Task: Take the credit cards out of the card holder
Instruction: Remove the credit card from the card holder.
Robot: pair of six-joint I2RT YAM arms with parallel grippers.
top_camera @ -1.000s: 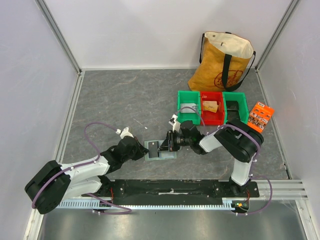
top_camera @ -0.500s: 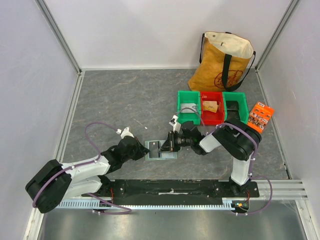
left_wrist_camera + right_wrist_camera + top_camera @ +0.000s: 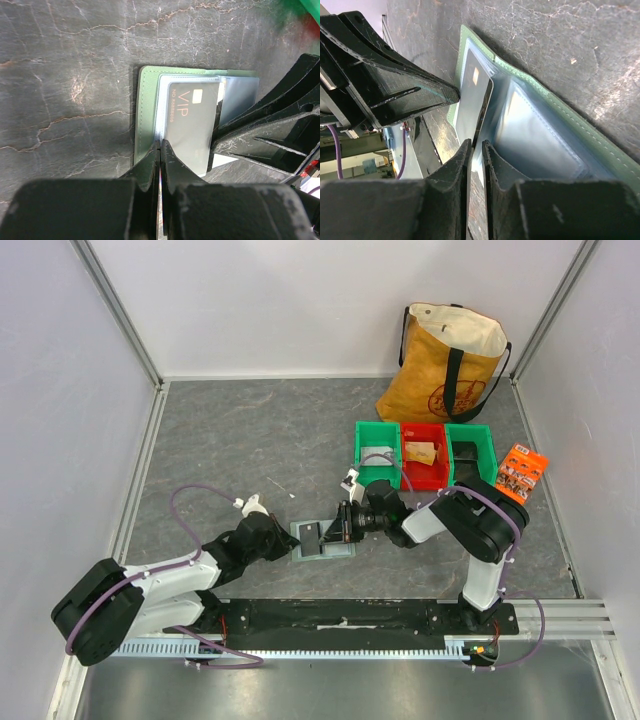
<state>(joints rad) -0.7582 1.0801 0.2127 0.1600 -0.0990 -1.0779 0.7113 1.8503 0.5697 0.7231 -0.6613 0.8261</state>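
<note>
The pale-green card holder (image 3: 342, 549) lies open on the table between both arms; its blue-grey pocket panels show in the left wrist view (image 3: 146, 115) and the right wrist view (image 3: 540, 130). A dark card marked VIP (image 3: 192, 125) sticks partway out of a clear pocket and is tilted up; it also shows from above (image 3: 310, 533). My left gripper (image 3: 292, 542) is shut on the holder's left pocket edge (image 3: 160, 150). My right gripper (image 3: 335, 530) is shut on the dark card's edge (image 3: 476, 150). A tan-gold card (image 3: 421, 451) lies in the red bin.
A green bin (image 3: 378, 452), a red bin (image 3: 424, 472) and another green bin (image 3: 470, 450) stand in a row behind the right arm. A yellow tote bag (image 3: 450, 365) stands at the back right. An orange packet (image 3: 520, 473) lies to the right of the bins.
My right gripper has drawn back slightly to the right with the dark card, which now stands a little further out of the pocket. My left gripper has stayed put.
</note>
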